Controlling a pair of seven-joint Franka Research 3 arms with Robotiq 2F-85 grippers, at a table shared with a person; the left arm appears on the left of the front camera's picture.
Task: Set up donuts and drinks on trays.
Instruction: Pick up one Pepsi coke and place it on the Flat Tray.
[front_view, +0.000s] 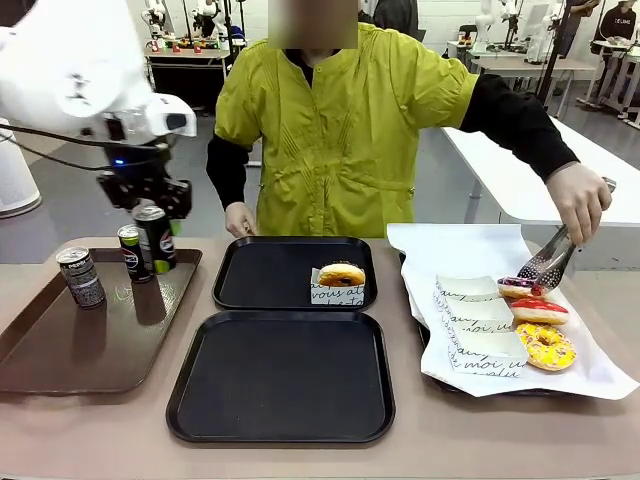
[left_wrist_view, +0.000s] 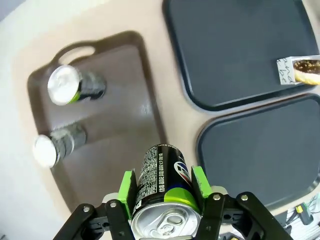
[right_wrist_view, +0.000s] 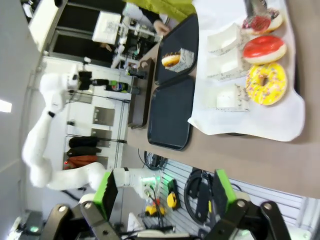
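Note:
My left gripper (front_view: 158, 206) is shut on a black soda can (front_view: 155, 240), held upright just above the far right corner of the brown tray (front_view: 60, 350). From the left wrist, the green pads (left_wrist_view: 127, 188) clamp the can (left_wrist_view: 162, 177) on both sides. Two more cans (front_view: 80, 277) (front_view: 130, 253) stand on the brown tray. The far black tray (front_view: 260, 275) holds one donut (front_view: 341, 275) in a paper sleeve. Nothing lies on the near black tray (front_view: 280, 375). My right gripper (right_wrist_view: 164, 192) is open and holds nothing, high off the table's right side.
A paper-lined tray (front_view: 470, 245) at the right carries a red donut (front_view: 538, 310), a yellow one (front_view: 546, 346) and several sleeves without donuts (front_view: 484, 346). The person's hand (front_view: 580, 200) works tongs (front_view: 548, 262) around a third donut (front_view: 518, 287) there.

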